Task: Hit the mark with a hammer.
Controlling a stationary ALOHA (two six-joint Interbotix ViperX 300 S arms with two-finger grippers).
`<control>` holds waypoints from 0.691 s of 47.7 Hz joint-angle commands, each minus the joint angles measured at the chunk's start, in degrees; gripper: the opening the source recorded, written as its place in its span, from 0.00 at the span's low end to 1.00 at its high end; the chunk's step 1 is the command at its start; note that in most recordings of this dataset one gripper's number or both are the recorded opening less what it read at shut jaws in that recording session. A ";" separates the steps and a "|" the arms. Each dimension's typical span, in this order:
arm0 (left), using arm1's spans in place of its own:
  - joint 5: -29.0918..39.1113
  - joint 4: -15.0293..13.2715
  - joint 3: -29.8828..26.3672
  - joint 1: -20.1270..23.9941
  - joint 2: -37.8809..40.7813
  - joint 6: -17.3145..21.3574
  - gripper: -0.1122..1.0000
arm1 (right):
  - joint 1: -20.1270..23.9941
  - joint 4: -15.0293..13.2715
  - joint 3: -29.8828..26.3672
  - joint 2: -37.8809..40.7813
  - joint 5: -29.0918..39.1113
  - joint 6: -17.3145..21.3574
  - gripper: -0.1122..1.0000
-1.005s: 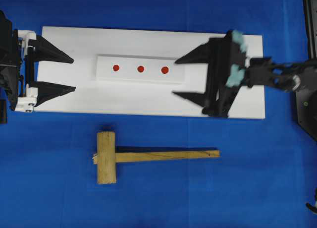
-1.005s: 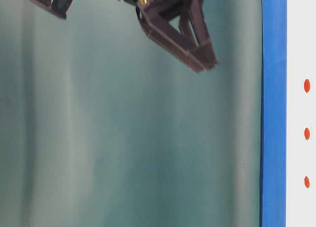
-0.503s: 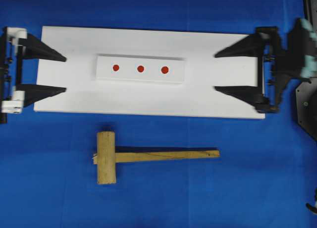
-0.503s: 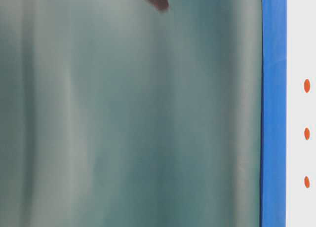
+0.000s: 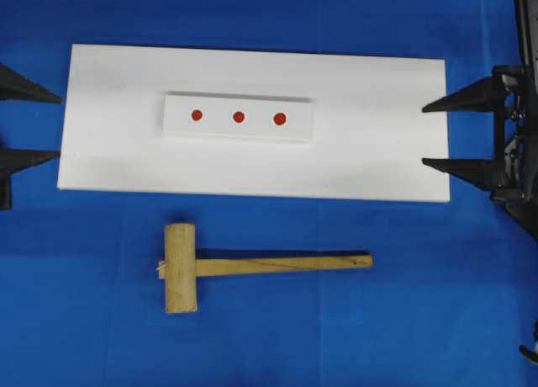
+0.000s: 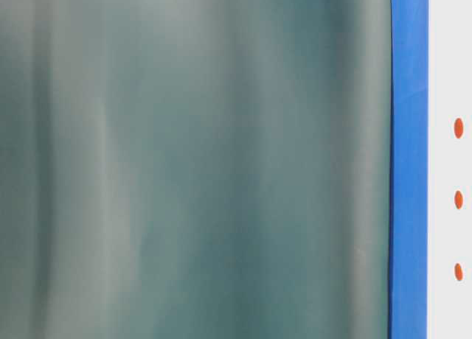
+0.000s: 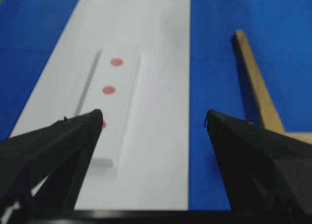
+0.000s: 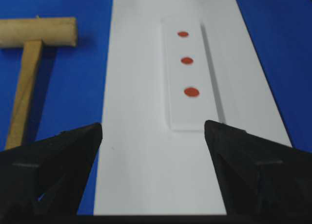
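Hammer lay flat on the blue cloth, just below the long edge of the white board in the overhead view, head toward the left arm's side and handle running toward the right arm's side; nothing touched it. The mark, slightly the largest of three red dots, sat on the raised white strip at the end nearest the right arm, with the middle dot and the far dot in line beside it. The left gripper stood at the left end of the board with jaws wide and empty; the right gripper stood at the right end, likewise wide and empty. Both were well apart from the hammer. The principal risk was judged to be target confusion: the three dots differ only slightly, and in the left wrist view a fingertip hid most of the nearest one, so a strike could land on a smaller dot. A second risk was a poor grasp: the handle is flat and lies low on the cloth, so fingers closing from above could pinch cloth or skid off the edges, and a grip near the far end would leave the heavy head to sag or twist. A third risk was that a swing off-line would clip the edge of the strip and shift it, moving the mark.
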 commanded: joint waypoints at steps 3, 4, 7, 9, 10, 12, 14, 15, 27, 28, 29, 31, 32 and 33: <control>0.18 0.00 0.44 -0.44 -0.09 0.09 0.86 | 0.79 0.18 1.49 -1.49 -2.02 0.09 0.79; 0.09 0.00 0.62 -0.62 -0.09 0.09 0.86 | 0.97 0.18 1.93 -1.67 -2.11 0.09 0.79; 0.00 0.00 0.79 -0.97 -0.09 0.09 0.86 | 1.58 0.18 2.90 -2.20 -2.46 0.09 0.79; 0.00 0.09 0.79 -1.32 -0.09 0.18 0.85 | 2.37 0.26 3.52 -2.55 -2.81 0.18 0.79; 0.09 0.00 0.79 -1.58 -0.09 0.26 0.85 | 2.46 0.26 3.60 -2.64 -2.90 0.18 0.79; 0.09 0.00 0.79 -1.93 -0.18 0.35 0.84 | 3.34 0.26 3.87 -2.90 -3.52 0.35 0.79; 0.18 0.00 0.79 -2.46 -0.26 0.44 0.83 | 3.78 0.26 4.04 -2.99 -3.87 0.35 0.79; 0.18 0.00 0.79 -2.55 -0.26 0.44 0.82 | 4.04 0.26 4.04 -2.99 -4.13 0.35 0.79; 0.18 0.09 0.79 -3.34 -0.35 0.53 0.81 | 4.83 0.26 4.66 -2.46 -6.50 0.35 0.75; 0.09 0.09 0.79 -3.34 -0.35 0.53 0.81 | 4.83 0.26 4.66 -2.46 -6.50 0.35 0.75; 0.09 0.00 0.79 -3.34 -0.35 0.62 0.81 | 4.83 0.26 4.66 -2.46 -6.50 0.26 0.75; 0.18 0.09 0.79 -3.34 -0.35 0.62 0.81 | 4.83 0.26 4.66 -2.46 -6.50 0.35 0.75; 0.18 0.09 0.79 -3.43 -0.35 0.70 0.81 | 4.83 0.26 4.66 -2.46 -6.50 0.35 0.75; 0.09 0.09 0.88 -3.34 -0.35 0.70 0.81 | 4.83 0.26 4.66 -2.46 -6.50 0.35 0.75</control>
